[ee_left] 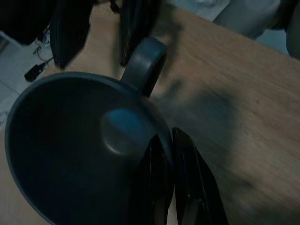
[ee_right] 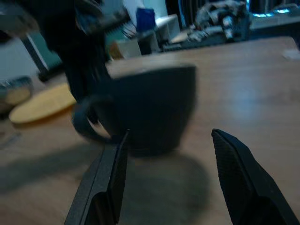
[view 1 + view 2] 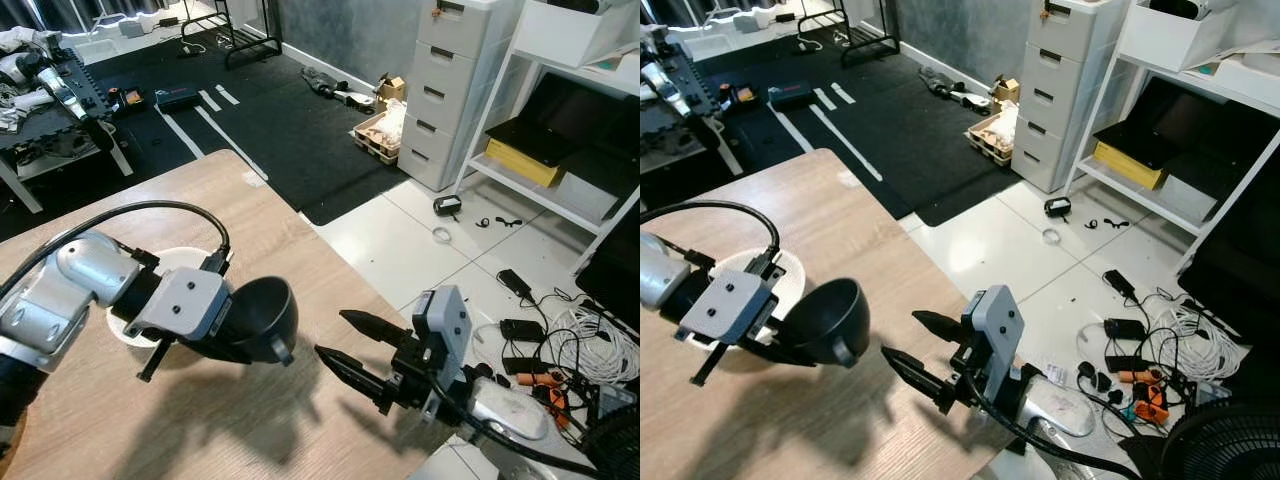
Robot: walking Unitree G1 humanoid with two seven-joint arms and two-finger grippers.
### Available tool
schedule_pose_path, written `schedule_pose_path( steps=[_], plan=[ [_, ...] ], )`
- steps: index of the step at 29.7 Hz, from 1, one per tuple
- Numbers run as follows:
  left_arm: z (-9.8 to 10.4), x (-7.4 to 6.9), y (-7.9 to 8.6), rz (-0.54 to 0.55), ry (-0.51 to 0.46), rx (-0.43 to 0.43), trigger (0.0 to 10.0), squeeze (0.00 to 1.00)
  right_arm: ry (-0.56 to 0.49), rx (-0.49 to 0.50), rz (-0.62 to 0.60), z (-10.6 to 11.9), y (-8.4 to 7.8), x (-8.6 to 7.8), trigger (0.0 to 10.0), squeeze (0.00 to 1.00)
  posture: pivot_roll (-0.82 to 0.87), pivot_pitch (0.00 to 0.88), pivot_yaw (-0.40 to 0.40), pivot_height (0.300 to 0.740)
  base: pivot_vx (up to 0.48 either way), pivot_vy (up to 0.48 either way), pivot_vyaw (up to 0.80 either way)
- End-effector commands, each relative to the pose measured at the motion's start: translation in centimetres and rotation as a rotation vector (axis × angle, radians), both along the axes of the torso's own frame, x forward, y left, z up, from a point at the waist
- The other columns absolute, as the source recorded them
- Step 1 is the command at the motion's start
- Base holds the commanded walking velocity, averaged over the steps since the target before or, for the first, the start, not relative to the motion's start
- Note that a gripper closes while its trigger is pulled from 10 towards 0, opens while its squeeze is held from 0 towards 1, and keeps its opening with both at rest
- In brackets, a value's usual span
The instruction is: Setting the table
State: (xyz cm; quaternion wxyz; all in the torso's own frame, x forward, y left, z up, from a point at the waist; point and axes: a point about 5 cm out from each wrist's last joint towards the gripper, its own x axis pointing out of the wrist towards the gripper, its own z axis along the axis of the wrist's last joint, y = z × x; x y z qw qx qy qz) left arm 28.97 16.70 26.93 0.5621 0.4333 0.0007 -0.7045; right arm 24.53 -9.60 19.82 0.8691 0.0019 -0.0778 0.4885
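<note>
Wooden table [image 3: 240, 240]: left gripper [image 1: 171, 154] fingers pinch black cup [image 3: 262, 320] beside white plate [image 3: 790, 275]; right gripper [image 3: 345, 345] fingers spread.

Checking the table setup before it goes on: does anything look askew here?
The dark cup is only slightly tilted in the left claw, pinched by its rim above the wooden table. The right claw waits open beside it.

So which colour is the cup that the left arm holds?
The cup is dark grey, almost black; the right eye view shows it best.

Left pincer [image 1: 171, 159] clamped closed; right pincer [image 3: 335, 340] spread wide, extended forward.
</note>
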Motion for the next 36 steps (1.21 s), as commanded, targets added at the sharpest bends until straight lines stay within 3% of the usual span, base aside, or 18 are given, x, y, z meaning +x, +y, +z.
schedule_pose_path(
  steps=[1,8,16,17,20,27,36],
  plan=[
    [-0.3,0.0,0.2,-0.007,0.010,0.030,10.0,0.00,0.011,0.012,0.043,-0.1,0.9,-0.6,10.0,0.00,0.13,0.185,0.197,0.740,0.000,0.000,0.00],
    [-0.3,0.2,-0.2,-0.018,0.013,0.025,10.0,0.00,0.030,0.026,0.064,-0.6,2.1,-0.8,10.0,0.00,0.13,0.189,0.200,0.740,0.000,0.000,0.00],
    [-0.3,0.2,-0.1,-0.017,0.015,0.024,10.0,0.00,0.035,0.017,0.056,-0.9,2.4,-0.8,10.0,0.00,0.13,0.193,0.200,0.740,0.000,0.000,0.00],
    [-0.4,-0.2,0.6,-0.004,0.034,0.043,10.0,0.00,0.035,-0.010,0.004,-1.4,1.2,-0.5,10.0,0.00,0.13,0.196,0.202,0.740,0.000,0.000,0.00],
    [-0.8,-0.6,1.3,0.006,0.055,0.061,10.0,0.00,0.027,-0.017,-0.040,-1.2,0.1,-0.1,10.0,0.00,0.13,0.196,0.202,0.740,0.000,0.000,0.00],
    [-1.0,-0.5,1.8,0.033,0.068,0.066,10.0,0.00,-0.006,-0.016,-0.064,-0.3,-0.9,0.0,10.0,0.00,0.13,0.193,0.200,0.740,0.000,0.000,0.00],
    [-0.7,0.8,2.0,0.093,0.109,0.042,10.0,0.00,-0.036,-0.027,0.049,0.0,1.0,-1.5,10.0,0.00,0.12,0.185,0.215,0.740,0.000,0.000,0.00]
  ],
)
